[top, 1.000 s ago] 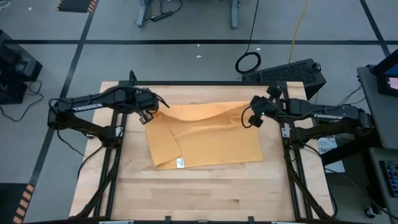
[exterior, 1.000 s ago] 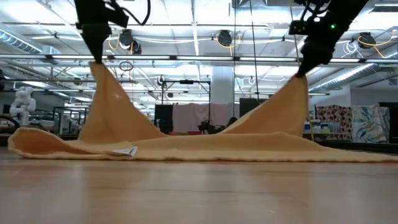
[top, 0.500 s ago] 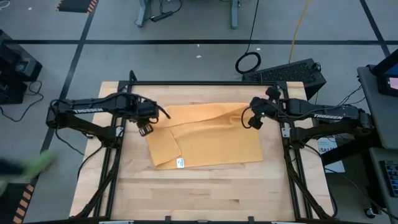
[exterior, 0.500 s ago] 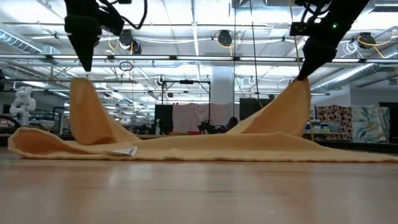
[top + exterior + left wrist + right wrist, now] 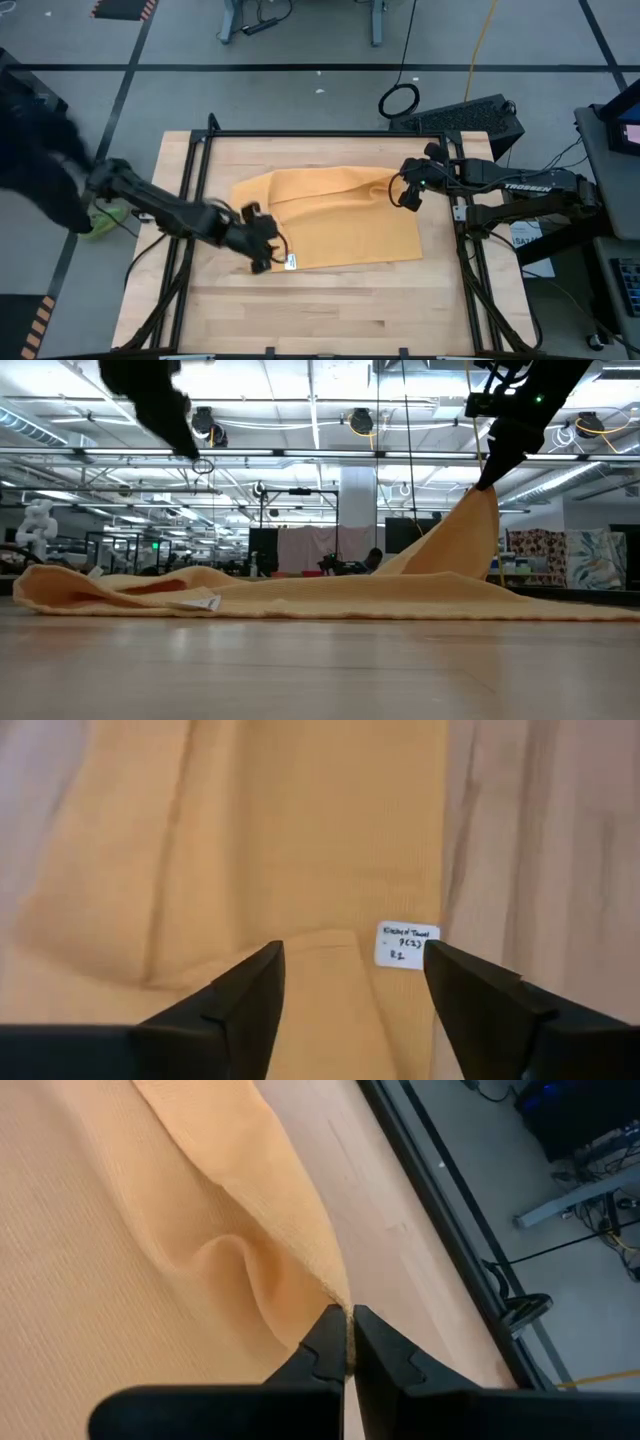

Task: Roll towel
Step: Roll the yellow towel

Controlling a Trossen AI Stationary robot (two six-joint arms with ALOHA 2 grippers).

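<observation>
The mustard-yellow towel (image 5: pixel 330 220) lies spread on the wooden table (image 5: pixel 330 310), its far right corner raised in a peak (image 5: pixel 470 530). My right gripper (image 5: pixel 403 196) is shut on that corner. My left gripper (image 5: pixel 265 262) hangs open well above the towel's near left corner. In the left wrist view its fingers (image 5: pixel 350 975) frame a fold of the cloth beside a white label (image 5: pixel 407 945) and touch nothing. The towel's left part (image 5: pixel 120 582) lies in loose folds on the table. My right gripper pinches the towel's far right corner (image 5: pixel 335 1295) between its two fingertips, at the cloth's edge. The fingers come from above, slanting down. That corner hangs lifted clear below them, and the cloth slopes down from it (image 5: pixel 485 500) to the part lying on the table.
A black frame rail (image 5: pixel 320 134) runs along the table's far edge, with posts at both sides. A keyboard (image 5: pixel 460 115) sits beyond the table's right side. A blurred person (image 5: pixel 35 150) moves at the table's left. Bare wood lies toward the near edge.
My left gripper has let go of the towel's far left corner, which has fallen onto the table in loose folds. The arm has swung toward the table's near edge and down, tipping more steeply, to above the near left corner by the label. The right corner stays lifted.
</observation>
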